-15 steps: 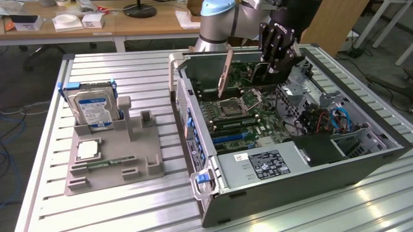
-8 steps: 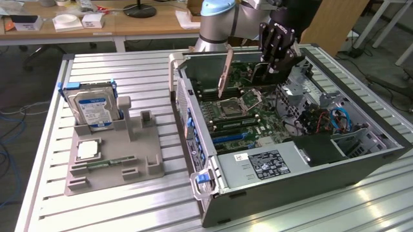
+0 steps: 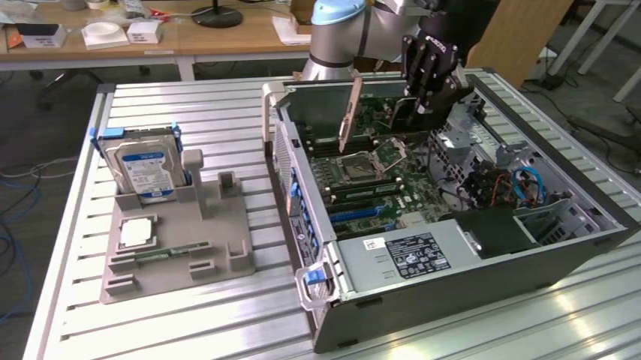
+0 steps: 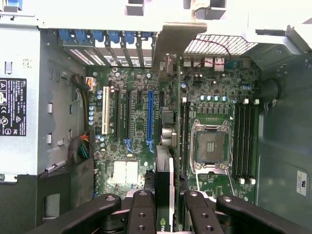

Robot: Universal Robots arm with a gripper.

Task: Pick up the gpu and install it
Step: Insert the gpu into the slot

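- The gpu point(image 4: 165, 195) is standing on edge inside the open computer case point(image 3: 451, 274), over the motherboard point(image 3: 373, 174), between the blue expansion slot point(image 4: 150, 114) and the CPU socket point(image 4: 210, 146).
- The gripper point(image 3: 419, 114) is pinching it from above, with one finger pressing on each face.
- The arm point(image 3: 341, 26) is reaching down into the case, with the wrist pointing at the board.
- A hard drive point(image 3: 145, 169) is standing in a grey holder point(image 3: 225, 240), well apart on the exterior view's left.

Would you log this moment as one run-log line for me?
fingers: shut on gpu | gpu: upright over motherboard | place: inside open case
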